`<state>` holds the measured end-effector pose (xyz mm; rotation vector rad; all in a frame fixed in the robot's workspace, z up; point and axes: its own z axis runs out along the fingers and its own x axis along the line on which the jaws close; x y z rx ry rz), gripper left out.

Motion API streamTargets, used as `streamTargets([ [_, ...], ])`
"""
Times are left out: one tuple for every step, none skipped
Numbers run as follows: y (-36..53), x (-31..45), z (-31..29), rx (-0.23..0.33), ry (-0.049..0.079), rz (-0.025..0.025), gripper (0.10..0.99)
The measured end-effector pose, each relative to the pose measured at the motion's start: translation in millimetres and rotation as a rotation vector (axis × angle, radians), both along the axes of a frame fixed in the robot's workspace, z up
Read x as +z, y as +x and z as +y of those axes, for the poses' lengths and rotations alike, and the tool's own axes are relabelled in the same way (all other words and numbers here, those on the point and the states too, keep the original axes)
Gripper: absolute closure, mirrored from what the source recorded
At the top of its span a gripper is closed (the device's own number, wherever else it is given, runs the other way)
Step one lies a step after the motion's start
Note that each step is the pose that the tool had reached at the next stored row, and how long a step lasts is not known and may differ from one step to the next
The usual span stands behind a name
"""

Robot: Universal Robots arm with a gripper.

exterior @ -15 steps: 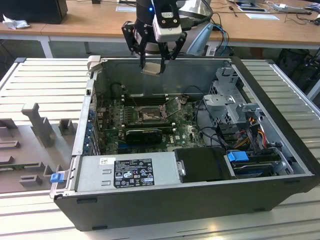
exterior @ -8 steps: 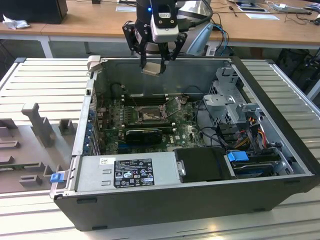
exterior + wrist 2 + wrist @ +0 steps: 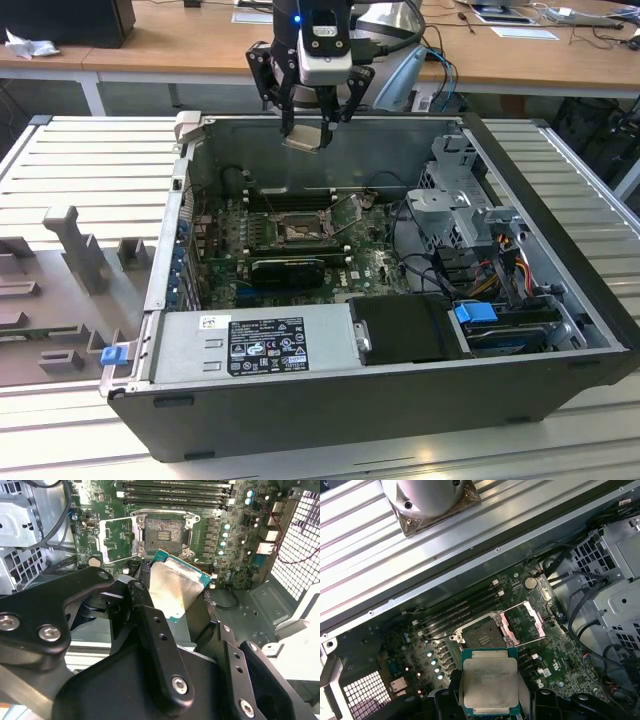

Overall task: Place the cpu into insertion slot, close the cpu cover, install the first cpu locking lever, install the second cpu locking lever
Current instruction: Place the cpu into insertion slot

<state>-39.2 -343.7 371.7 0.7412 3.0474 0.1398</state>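
High in the exterior view, the fingers (image 3: pixel 288 118) are wide open around the cpu (image 3: pixel 305 138) — held above the uncovered insertion slot (image 3: pixel 300 231).

In the second wrist view the jaws hide the gripped end of the cpu (image 3: pixel 175 586). In the exterior view the pins of the insertion slot (image 3: pixel 299 232) are too small to tell.

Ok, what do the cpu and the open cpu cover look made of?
The cpu: pale grey metal lid with a dull sheen, on a thin green board, probably fibreglass. The cpu cover: thin sheet metal, judging by its bright glinting frame, open beside the insertion slot.
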Motion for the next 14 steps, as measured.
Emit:
streamTargets([
  [0.0, -0.1, 0.0, -0.004, 0.0, 0.0, 0.557],
  [0.0, -0.1, 0.0, -0.008, 0.0, 0.0, 0.557],
  [0.0, -0.2, 0.0, -0.013, 0.0, 0.0, 0.557],
  [0.0, -0.2, 0.0, -0.016, 0.0, 0.0, 0.557],
  [0.0, -0.3, 0.0, -0.022, 0.0, 0.0, 0.557],
  [0.0, -0.4, 0.0, -0.03, 0.0, 0.0, 0.557],
  [0.0, -0.4, 0.0, -0.034, 0.0, 0.0, 0.557],
  [0.0, -0.5, 0.0, -0.038, 0.0, 0.0, 0.557],
  [0.0, -0.6, 0.0, -0.042, 0.0, 0.0, 0.557],
  [0.0, -0.6, 0.0, -0.045, 0.0, 0.0, 0.557],
  [0.0, -0.7, 0.0, -0.05, 0.0, 0.0, 0.557],
  [0.0, -0.7, 0.0, -0.054, 0.0, 0.0, 0.557],
  [0.0, -0.8, 0.0, -0.062, 0.0, 0.0, 0.557],
  [0.0, -0.9, 0.0, -0.066, 0.0, 0.0, 0.557],
])
